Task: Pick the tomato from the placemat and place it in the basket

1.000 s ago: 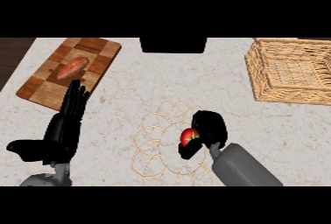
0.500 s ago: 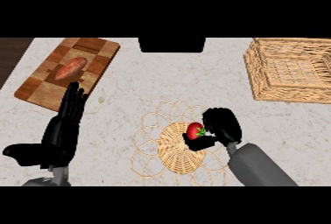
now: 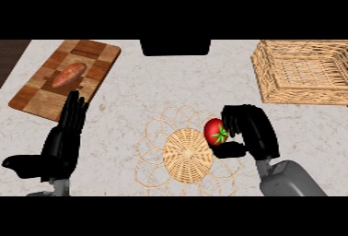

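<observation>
Up and to the right went the right hand (image 3: 250,133) since the earlier frames, and the tomato (image 3: 216,132) travelled with it, from low on the placemat's right side to its upper right rim. Fingers curled over the top of the fruit, thumb tucked below it, so the hand was clamped on the tomato with the green stem facing right, toward the hand. The tomato showed over the looped right edge of the placemat (image 3: 185,154); whether it was lifted clear of the mat could not be told from this steep angle, though the climb across frames suggested it was.

So the pick looked done, and that was the first half in the bag. What was left was the carry and the drop: the basket (image 3: 303,71) sat well apart, up at the far right of the counter (image 3: 156,87), and nothing showed in it.

Over on the other side, the left hand (image 3: 62,138) rested open near the lower left, fingers up. Beyond it, a cutting board (image 3: 48,87) with a sweet potato (image 3: 68,75) on top played no part.
</observation>
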Robot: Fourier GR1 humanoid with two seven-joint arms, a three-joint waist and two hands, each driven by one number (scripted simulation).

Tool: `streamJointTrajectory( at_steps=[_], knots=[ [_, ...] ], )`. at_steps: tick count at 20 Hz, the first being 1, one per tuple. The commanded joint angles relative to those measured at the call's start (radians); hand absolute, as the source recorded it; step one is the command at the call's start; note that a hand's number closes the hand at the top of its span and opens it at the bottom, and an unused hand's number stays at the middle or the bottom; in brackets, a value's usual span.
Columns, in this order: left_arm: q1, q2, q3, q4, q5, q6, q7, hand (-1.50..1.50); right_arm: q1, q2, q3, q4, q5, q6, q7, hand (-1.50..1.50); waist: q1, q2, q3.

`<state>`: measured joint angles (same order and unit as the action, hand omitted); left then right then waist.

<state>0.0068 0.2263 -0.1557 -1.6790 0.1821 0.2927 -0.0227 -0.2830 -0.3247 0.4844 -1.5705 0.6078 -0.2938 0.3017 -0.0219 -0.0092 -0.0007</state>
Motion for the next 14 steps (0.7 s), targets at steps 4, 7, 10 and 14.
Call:
streamJointTrajectory(
  at_steps=[4,7,10,14],
  knots=[
    [-0.041,-0.014,0.019,0.034,-0.014,0.008,0.007,0.0,0.13,-0.15,-0.137,-0.499,-0.13,0.133,0.148,1.5,-0.007,0.003,0.0],
    [0.015,-0.008,0.006,-0.02,-0.01,-0.032,0.003,0.0,0.149,-0.155,-0.224,-0.566,-0.155,0.177,0.248,1.5,0.013,0.005,0.0],
    [-0.052,-0.01,0.023,-0.008,-0.014,-0.023,0.048,0.0,0.14,-0.191,-0.33,-0.546,-0.185,0.226,0.308,1.5,0.013,0.007,0.001],
    [-0.008,-0.036,0.01,0.007,-0.031,-0.038,-0.005,0.0,0.143,-0.238,-0.391,-0.471,-0.138,0.278,0.274,1.5,0.02,0.009,0.001]
  ],
)
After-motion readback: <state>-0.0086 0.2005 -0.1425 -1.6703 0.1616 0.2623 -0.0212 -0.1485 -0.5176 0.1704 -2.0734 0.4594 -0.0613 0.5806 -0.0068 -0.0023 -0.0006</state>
